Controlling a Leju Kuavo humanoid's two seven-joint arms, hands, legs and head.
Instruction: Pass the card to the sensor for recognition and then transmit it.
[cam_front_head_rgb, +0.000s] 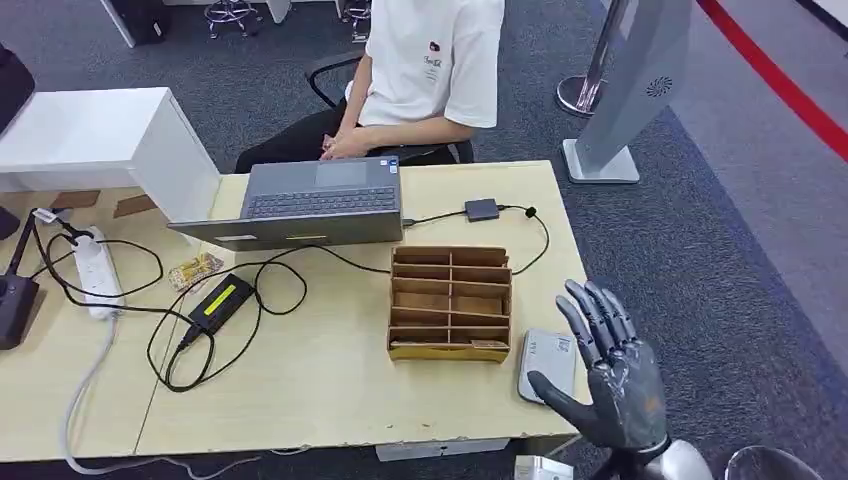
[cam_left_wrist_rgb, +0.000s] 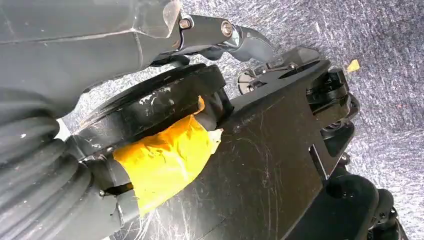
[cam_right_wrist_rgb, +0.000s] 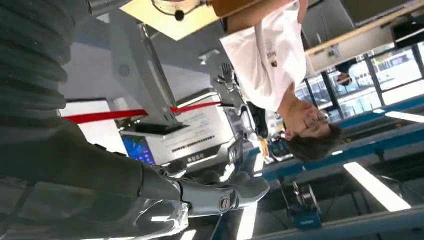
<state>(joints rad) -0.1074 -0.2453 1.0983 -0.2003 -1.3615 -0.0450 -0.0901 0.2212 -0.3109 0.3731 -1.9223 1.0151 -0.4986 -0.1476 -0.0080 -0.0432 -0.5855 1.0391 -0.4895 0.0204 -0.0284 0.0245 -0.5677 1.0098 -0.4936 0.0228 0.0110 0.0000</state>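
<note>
Right hand (cam_front_head_rgb: 612, 375) fingers spread, empty | card reader (cam_front_head_rgb: 548, 365) on bench (cam_front_head_rgb: 330, 400) just left of it | left hand: cannot tell

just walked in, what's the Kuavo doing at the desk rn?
The robot's right hand is raised at the right end of the light wooden table, fingers spread and holding nothing, just beside the flat grey card sensor. No card shows in it yet. The brown cardboard slotted organizer sits left of the sensor. A person in a white T-shirt sits across the table behind a grey laptop. The left wrist view looks down at the carpet.
</note>
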